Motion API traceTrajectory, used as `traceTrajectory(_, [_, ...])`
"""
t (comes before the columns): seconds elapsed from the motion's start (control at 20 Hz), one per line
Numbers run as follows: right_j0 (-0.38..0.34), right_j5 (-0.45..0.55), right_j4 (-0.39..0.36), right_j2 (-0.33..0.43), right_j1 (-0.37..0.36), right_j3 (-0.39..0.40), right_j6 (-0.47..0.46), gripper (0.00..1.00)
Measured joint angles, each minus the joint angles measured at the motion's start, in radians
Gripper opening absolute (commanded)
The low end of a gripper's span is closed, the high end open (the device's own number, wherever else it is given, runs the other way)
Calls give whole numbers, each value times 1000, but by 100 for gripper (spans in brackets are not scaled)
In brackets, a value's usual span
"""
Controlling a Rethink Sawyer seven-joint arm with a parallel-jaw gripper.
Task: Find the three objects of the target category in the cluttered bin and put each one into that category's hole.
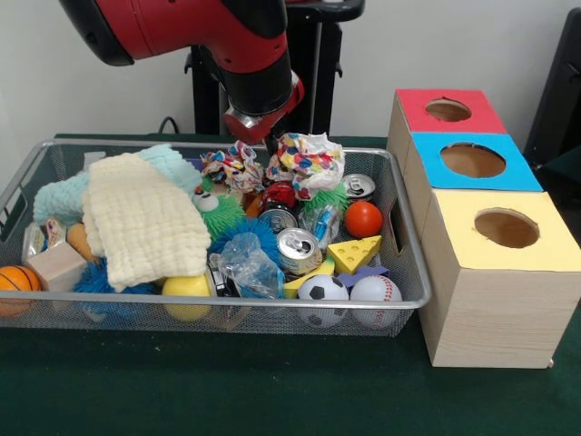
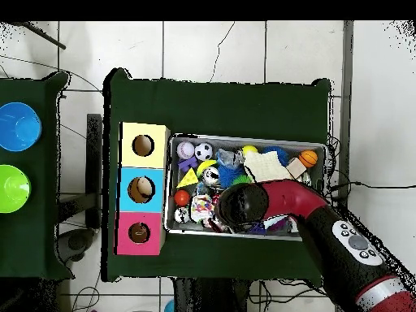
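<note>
Wire-mesh bin [image 1: 410, 263], silver, rectangular, on a dark green table [image 1: 272, 391]; packed full.

Contents, front view: cream waffle-weave cloth [image 1: 145, 222] draped over the left half, with a pale turquoise fluffy cloth [image 1: 64, 195] behind it; small basketball [image 1: 16, 280] and a wooden block [image 1: 56, 265] at the left end; yellow ball [image 1: 188, 286] and crumpled clear plastic [image 1: 247, 265] at the near wall; blue spiky ball [image 1: 238, 234]; green spiky toy [image 1: 221, 213]; two upright drink cans, one [image 1: 299, 250] mid-bin and one [image 1: 359, 186] at the far right; orange ball [image 1: 363, 219]; yellow cheese wedge [image 1: 354, 253]; soccer ball [image 1: 323, 289] and baseball [image 1: 375, 289] touching in the near right corner; two crumpled pieces of multicoloured dotted paper along the far wall.

Wooden box [image 1: 490, 282] just right of the bin, three round holes on top: red [image 1: 448, 110] farthest, blue [image 1: 473, 160] middle, yellow [image 1: 506, 228] nearest. Which items belong to the target category cannot be told.

Gripper [image 1: 269, 143], on a red and black arm [image 1: 182, 27], hangs over the bin's far middle between the crumpled papers; jaw opening cannot be told, and no item is seen in its hold.

Open green table lies in front of the bin.
</note>
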Motion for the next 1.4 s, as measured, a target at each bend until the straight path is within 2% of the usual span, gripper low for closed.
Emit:
traceTrajectory(0.05, [2, -7, 0, -3, 0, 0, 0, 0])
traceTrajectory(0.1, [4, -16, 0, -5, 0, -1, 0, 100])
traceTrajectory(0.95, [17, -44, -1, -14, -4, -1, 0, 100])
traceTrajectory(1.4, [22, -44, -1, -29, -58, -2, 0, 100])
